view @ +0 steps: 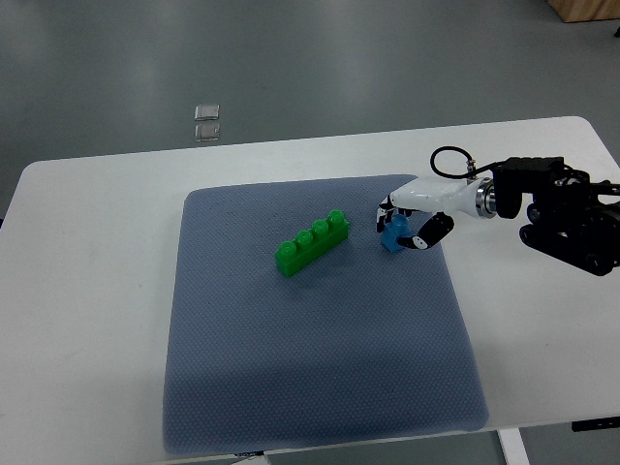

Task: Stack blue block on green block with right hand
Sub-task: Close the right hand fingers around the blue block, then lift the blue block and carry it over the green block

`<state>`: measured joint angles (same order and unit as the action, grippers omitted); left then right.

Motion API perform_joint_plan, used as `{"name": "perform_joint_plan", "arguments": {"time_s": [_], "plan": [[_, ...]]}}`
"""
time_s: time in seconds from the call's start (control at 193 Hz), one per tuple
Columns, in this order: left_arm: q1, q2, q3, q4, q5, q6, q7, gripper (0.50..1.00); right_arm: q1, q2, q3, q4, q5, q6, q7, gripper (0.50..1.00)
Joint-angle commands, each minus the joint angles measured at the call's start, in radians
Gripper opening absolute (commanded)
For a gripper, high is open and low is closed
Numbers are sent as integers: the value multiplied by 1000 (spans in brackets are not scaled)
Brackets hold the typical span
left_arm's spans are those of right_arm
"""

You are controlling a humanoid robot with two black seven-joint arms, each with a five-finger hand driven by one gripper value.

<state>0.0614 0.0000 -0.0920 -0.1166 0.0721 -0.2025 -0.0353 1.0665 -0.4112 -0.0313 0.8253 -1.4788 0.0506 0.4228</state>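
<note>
we find the right robot hand [405, 225] reaching in from the right edge, its fingers [385, 209] curled around the blue block [393, 233], grasping it low over the mat [310, 387]. the green block [312, 244] lies just to its left, apart from it, angled on the same grey mat. the mat rests on the white desk [97, 291].

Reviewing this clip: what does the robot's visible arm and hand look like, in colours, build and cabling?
Only the right arm shows, coming in from the right edge. Its outer section is black and blocky, with a silver metallic ring at the wrist. A thin black cable loops up above the wrist. The right hand has a glossy white shell over its back, with black finger segments. No markings are legible.
</note>
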Motion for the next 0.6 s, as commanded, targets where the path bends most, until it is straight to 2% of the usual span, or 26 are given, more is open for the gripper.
{"name": "perform_joint_plan", "arguments": {"time_s": [0.0, 0.083, 0.327, 0.596], "plan": [[0, 0, 0, 0, 0, 0, 0, 1000, 1, -1, -1, 0, 0, 0, 2, 545], [0, 0, 0, 0, 0, 0, 0, 1000, 6, -3, 1, 2, 0, 0, 4, 509], [0, 0, 0, 0, 0, 0, 0, 1000, 12, -8, 4, 2, 0, -8, 17, 500], [0, 0, 0, 0, 0, 0, 0, 1000, 38, -1, 5, 9, 2, -110, 80, 500]]}}
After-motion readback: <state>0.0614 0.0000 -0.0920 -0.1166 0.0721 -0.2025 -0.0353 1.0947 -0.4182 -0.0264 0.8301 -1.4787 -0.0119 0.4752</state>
